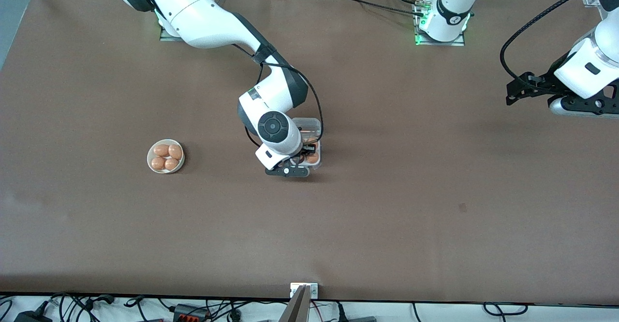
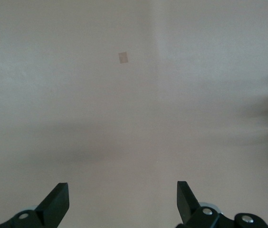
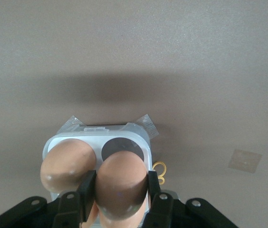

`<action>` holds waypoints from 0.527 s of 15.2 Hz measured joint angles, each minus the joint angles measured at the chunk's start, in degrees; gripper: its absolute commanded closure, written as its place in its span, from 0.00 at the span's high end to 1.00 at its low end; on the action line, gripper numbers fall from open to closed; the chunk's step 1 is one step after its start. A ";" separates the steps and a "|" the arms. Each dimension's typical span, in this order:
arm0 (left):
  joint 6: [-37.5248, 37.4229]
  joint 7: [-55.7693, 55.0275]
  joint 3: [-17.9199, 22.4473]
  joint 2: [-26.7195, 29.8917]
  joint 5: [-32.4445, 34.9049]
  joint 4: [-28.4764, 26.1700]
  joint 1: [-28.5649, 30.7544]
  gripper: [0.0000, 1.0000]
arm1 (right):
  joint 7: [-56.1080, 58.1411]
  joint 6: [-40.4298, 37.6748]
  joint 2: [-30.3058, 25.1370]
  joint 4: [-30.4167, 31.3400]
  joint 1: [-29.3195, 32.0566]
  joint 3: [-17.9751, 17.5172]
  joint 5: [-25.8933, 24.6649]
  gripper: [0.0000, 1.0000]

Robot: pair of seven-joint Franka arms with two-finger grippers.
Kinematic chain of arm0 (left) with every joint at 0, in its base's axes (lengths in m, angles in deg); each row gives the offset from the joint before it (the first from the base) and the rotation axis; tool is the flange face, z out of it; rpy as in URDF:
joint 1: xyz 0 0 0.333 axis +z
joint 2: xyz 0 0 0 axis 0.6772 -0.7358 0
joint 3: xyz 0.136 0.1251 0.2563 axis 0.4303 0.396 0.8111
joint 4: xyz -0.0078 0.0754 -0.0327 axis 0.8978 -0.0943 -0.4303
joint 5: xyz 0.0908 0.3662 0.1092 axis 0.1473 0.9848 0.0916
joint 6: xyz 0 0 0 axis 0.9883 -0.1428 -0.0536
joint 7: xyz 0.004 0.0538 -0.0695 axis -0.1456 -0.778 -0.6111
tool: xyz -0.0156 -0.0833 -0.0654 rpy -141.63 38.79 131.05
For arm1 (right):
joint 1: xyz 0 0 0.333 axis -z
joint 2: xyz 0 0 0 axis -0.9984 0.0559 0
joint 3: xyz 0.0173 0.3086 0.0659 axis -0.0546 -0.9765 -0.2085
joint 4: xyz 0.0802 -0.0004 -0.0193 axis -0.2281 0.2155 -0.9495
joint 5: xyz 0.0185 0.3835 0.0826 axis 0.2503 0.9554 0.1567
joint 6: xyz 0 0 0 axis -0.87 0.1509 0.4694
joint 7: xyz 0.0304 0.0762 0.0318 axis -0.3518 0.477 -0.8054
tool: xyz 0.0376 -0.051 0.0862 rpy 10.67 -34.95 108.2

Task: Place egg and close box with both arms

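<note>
My right gripper (image 3: 121, 190) is shut on an orange-brown egg (image 3: 121, 183) and holds it over a cell of the box (image 3: 145, 145). The box is a white tray; another egg (image 3: 67, 164) sits in the cell beside, and one dark empty cell shows. In the front view the right gripper (image 1: 305, 156) hangs over the box (image 1: 316, 163) at mid table, with the clear lid (image 1: 308, 126) open on the side farther from the camera. My left gripper (image 2: 123, 199) is open and empty, and waits over bare table at the left arm's end (image 1: 516, 92).
A round white dish (image 1: 150, 152) with several eggs stands toward the right arm's end of the table. A small yellow loop (image 3: 160, 169) lies beside the box. A small tape patch (image 1: 463, 208) is on the table nearer the camera.
</note>
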 measured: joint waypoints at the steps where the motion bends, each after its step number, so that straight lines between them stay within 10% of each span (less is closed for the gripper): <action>1: -0.02 0.00 0.00 0.00 0.00 0.00 0.00 1.00 | -0.02 -0.01 0.00 0.00 0.03 0.00 0.26 1.00; 8: -0.03 0.00 -0.10 0.00 0.00 0.03 -0.03 1.00 | -1.11 -4.08 -4.74 -1.57 0.64 2.20 0.42 1.00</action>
